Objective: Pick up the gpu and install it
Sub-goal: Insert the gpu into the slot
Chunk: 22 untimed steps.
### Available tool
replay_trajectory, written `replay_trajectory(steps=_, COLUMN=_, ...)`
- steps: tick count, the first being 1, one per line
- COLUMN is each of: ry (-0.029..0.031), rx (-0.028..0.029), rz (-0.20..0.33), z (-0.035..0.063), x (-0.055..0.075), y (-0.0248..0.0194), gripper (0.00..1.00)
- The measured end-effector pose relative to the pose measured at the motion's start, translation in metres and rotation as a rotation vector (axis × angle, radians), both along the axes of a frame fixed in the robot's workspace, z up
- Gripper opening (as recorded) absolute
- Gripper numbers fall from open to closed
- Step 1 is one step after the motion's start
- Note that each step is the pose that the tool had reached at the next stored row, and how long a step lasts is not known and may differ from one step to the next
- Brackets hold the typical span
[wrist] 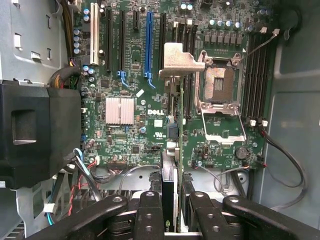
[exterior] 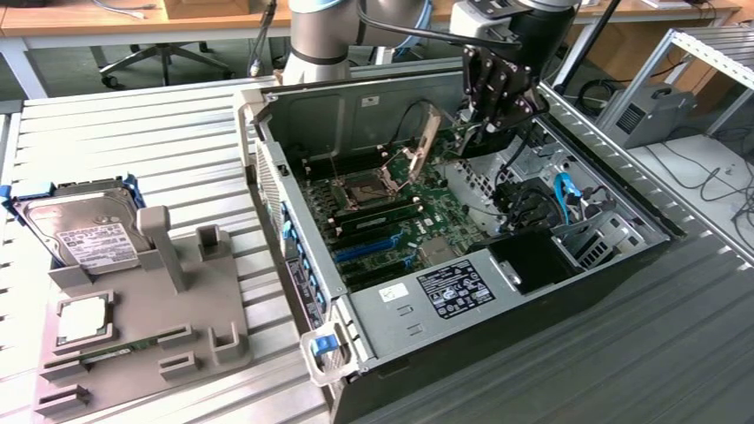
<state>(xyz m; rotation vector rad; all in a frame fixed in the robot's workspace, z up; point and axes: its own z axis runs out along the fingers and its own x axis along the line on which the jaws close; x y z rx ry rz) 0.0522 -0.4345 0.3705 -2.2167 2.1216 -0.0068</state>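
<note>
Gripping edge-on gpu (wrist: 172, 150), silver bracket.

The exterior view looked down at a slant from above and off to one side, far enough back to take in the whole open computer case (exterior: 471, 221) on the slatted table (exterior: 130, 141). The wrist view sat close in over the case, staring straight at the motherboard (wrist: 150, 90). Both views shared that board (exterior: 389, 212) and its open processor socket (wrist: 220, 85).
</note>
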Motion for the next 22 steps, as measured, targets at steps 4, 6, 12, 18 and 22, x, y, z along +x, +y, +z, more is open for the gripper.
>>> replay_trajectory(steps=4, ry=0.0, rx=-0.0001, rz=0.0, z=-0.0023, x=-0.0003, y=-0.0005, gripper=0.26)
replay_trajectory(steps=6, ry=0.0001, rx=-0.0001, rz=0.0, z=-0.0026, x=-0.0003, y=-0.0005, gripper=0.26)
replay_trajectory(steps=12, ry=0.0, rx=-0.0001, rz=0.0, z=-0.0038, x=-0.0003, y=-0.0006, gripper=0.26)
replay_trajectory(steps=18, ry=0.0, rx=-0.0001, rz=0.0, z=-0.005, x=-0.0004, y=-0.0008, gripper=0.26)
replay_trajectory(steps=22, ry=0.0001, rx=-0.0002, rz=0.0, z=-0.0059, x=-0.0004, y=-0.001, gripper=0.26)
